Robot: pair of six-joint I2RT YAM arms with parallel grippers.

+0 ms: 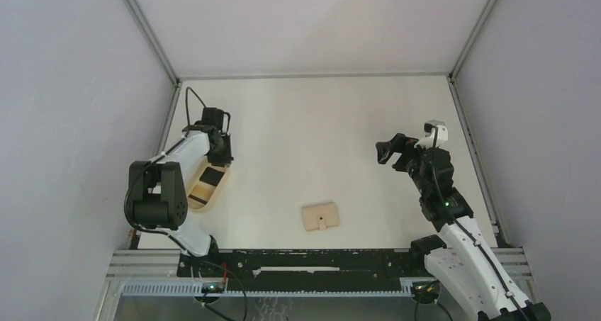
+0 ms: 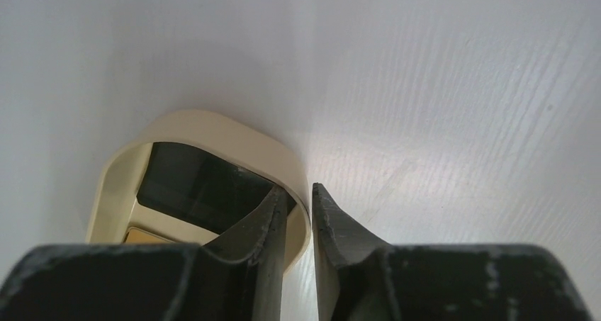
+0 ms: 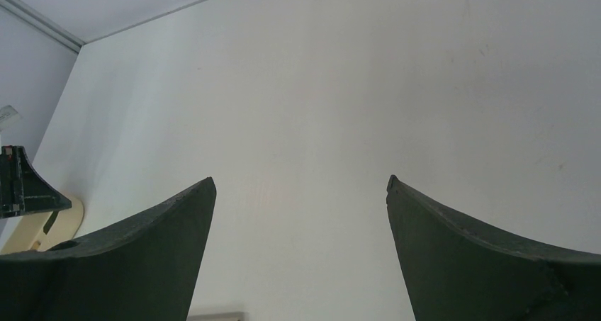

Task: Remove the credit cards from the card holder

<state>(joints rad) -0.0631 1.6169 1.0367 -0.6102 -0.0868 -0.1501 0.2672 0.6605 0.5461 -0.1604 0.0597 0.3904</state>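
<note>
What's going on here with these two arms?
The job is getting cards out of a card holder. The left gripper is down at an oval tray near the table's left edge, one finger inside its rim, one outside, jaws nearly together; a black card lies in the tray. The beige card holder lies folded shut mid-table, untouched. The right gripper hovers wide open, holding nothing.

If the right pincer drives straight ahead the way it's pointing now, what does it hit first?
Most likely only the bare table: nothing lies ahead of the open right pincer. The tray sits well left of that line. Depth is unclear, so treat this as a guess.
</note>
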